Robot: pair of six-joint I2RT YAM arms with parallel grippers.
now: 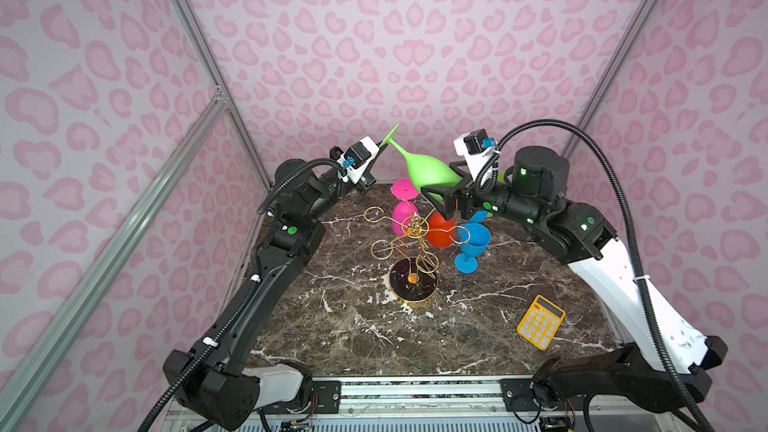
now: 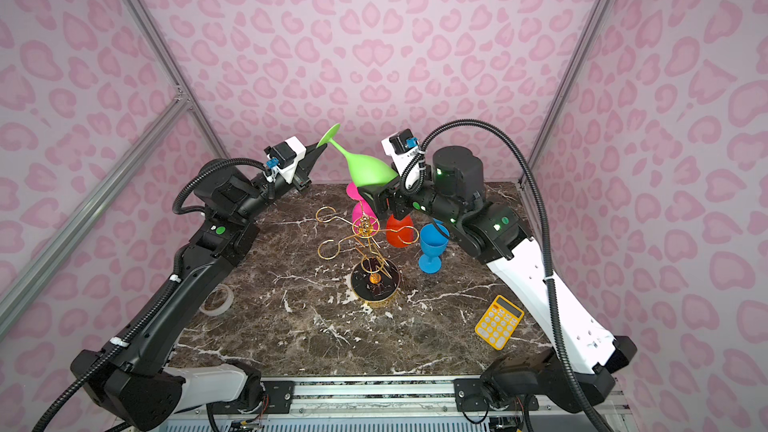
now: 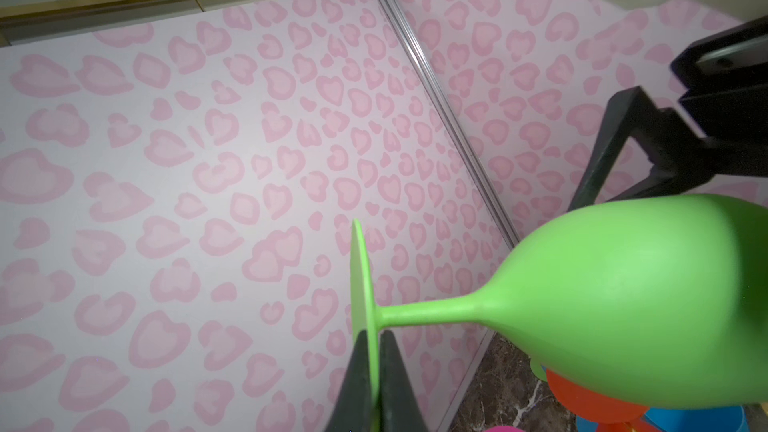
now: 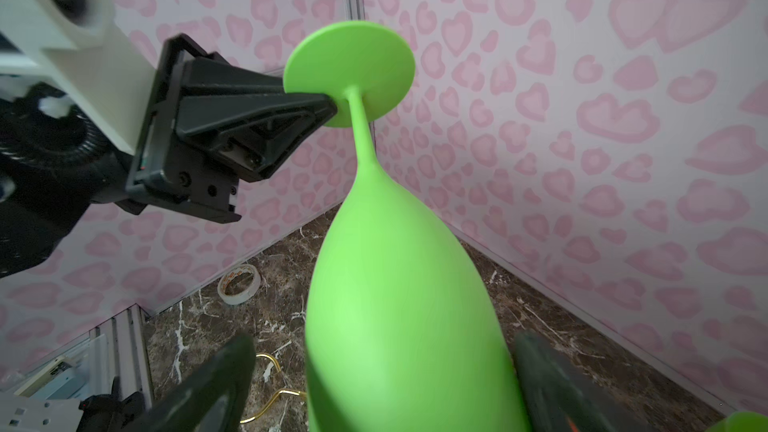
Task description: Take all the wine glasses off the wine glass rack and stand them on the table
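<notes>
The green wine glass [image 1: 424,168] [image 2: 365,168] hangs tilted in the air above the back of the table, apart from the wine glass rack [image 1: 415,234] [image 2: 365,234]. The rack is gold wire on a round black base. My left gripper [image 1: 384,144] [image 3: 374,336] is shut on the rim of the glass's foot disc. My right gripper [image 1: 451,184] [image 4: 384,351] is open. Its fingers [image 4: 224,384] stand on either side of the green bowl [image 4: 399,305] with a gap on each side.
A pink glass [image 1: 403,214] and a red glass [image 1: 440,230] hang upside down on the rack. A blue glass [image 1: 473,245] stands beside it. A yellow calculator [image 1: 540,322] lies at the front right, a tape roll [image 2: 216,299] at the left edge.
</notes>
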